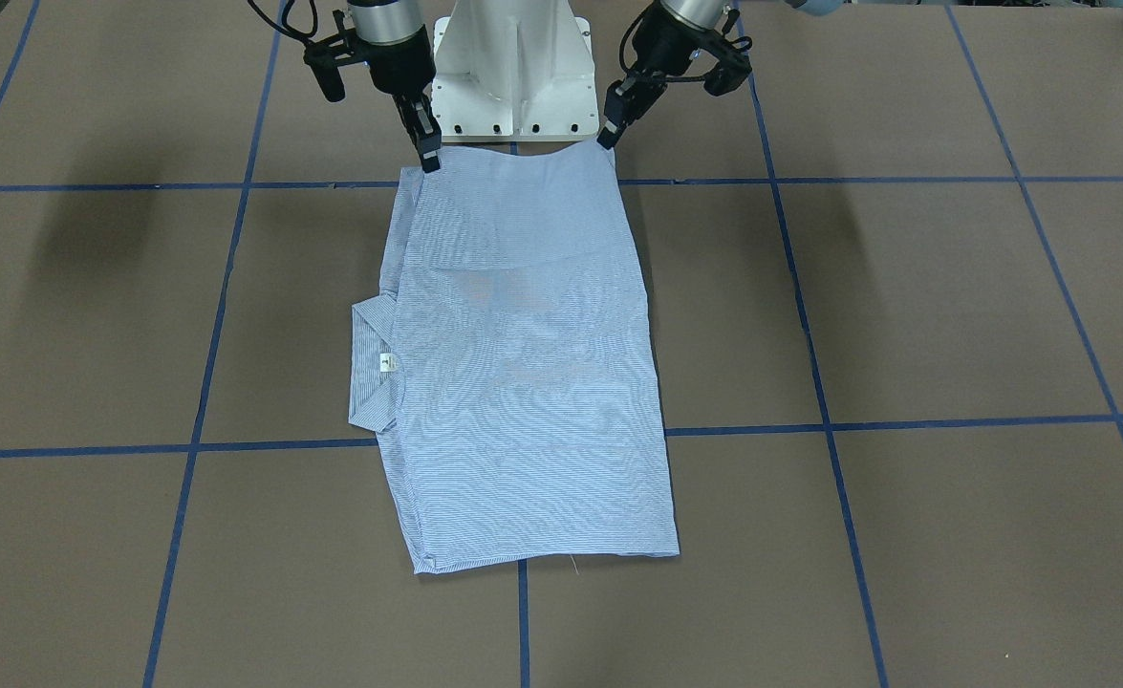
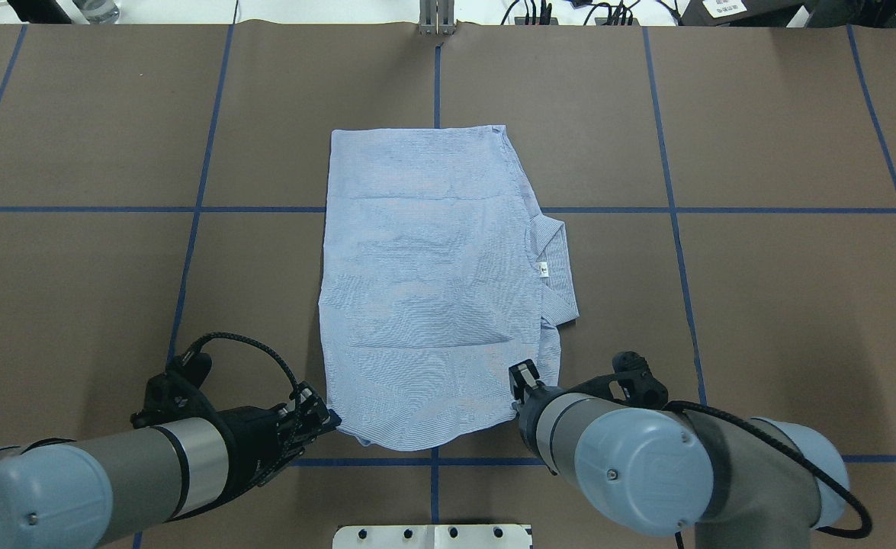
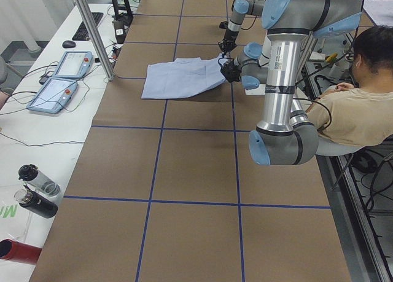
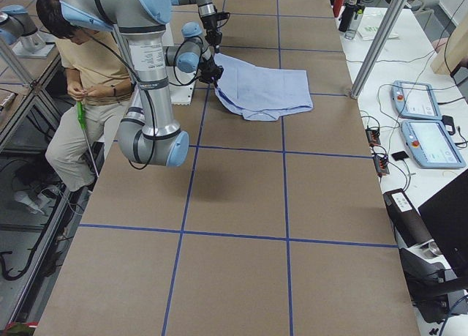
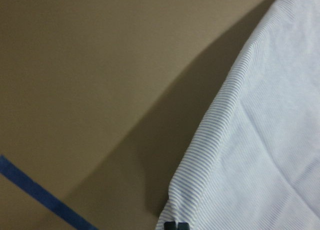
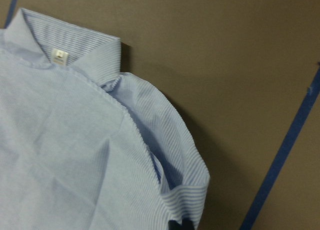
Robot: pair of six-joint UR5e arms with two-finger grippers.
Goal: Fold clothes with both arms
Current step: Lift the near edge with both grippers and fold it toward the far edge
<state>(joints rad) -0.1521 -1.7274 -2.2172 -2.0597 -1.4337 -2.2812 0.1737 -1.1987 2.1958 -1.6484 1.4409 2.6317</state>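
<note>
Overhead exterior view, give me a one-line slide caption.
Left gripper and right gripper hold a folded shirt's near corners.

Brown paper (image 2: 760,305) is covering the table (image 2: 74,305), blue tape (image 2: 798,210) crossing it in a grid; a white bench (image 3: 24,134) (holding pendants (image 3: 72,64) and bottles (image 3: 38,179)) is running alongside, a person (image 3: 356,110) sitting opposite.

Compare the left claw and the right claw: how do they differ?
The left claw grips the shirt's plain corner, away from the collar; the right claw grips the corner on the collar side. The left claw's wrist view shows only plain cloth; the right claw's shows collar and label. Both are shut on the edge nearest the robot.
</note>
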